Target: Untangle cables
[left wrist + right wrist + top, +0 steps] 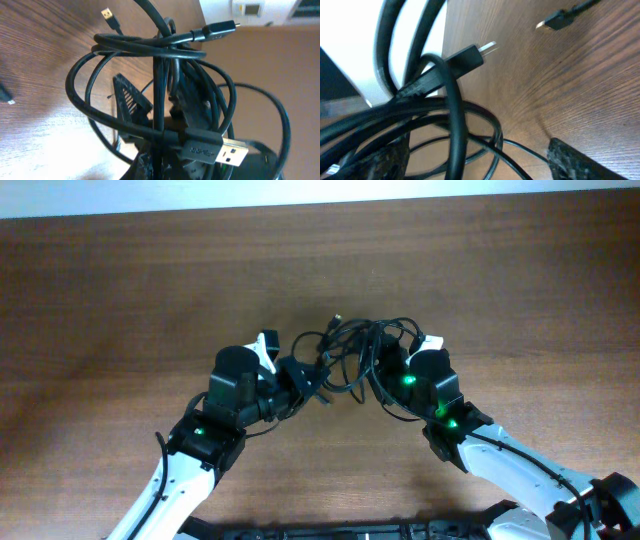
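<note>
Cables (358,345) are bunched mid-tabletop and judged light, limp and springy. The left gripper (303,377) is clenched on one strand, while the right gripper (385,362) is spread around loops. A hold just behind a plug (222,150) is advised.

Brown wood-grain table (120,290) across nearly the whole overhead view; pale off-white strip (300,195) along its far edge; soft bright glare (30,145) on the wood at lower left of the left wrist view; beyond the table edge there, flat tan surface (280,65), wall or floor unclear; above it, white box with a small display (248,8); blown-out white (345,30) past the table edge in the right wrist view.
</note>
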`<control>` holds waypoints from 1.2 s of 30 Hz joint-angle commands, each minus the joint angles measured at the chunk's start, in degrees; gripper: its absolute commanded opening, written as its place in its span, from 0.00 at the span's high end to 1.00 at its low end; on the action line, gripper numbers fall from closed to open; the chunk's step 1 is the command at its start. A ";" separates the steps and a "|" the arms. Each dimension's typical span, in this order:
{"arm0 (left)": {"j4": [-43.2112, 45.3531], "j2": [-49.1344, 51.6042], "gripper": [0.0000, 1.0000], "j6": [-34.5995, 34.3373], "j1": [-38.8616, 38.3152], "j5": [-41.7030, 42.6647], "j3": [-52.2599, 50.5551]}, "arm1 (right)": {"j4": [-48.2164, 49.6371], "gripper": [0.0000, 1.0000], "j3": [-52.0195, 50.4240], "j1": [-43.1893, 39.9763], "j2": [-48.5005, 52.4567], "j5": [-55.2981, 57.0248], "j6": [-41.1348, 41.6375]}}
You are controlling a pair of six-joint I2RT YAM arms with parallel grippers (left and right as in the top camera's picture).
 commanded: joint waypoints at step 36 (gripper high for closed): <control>21.35 -0.76 1.00 7.87 28.24 -21.07 0.63 | -33.05 0.96 0.33 -23.71 -0.26 -30.56 -46.71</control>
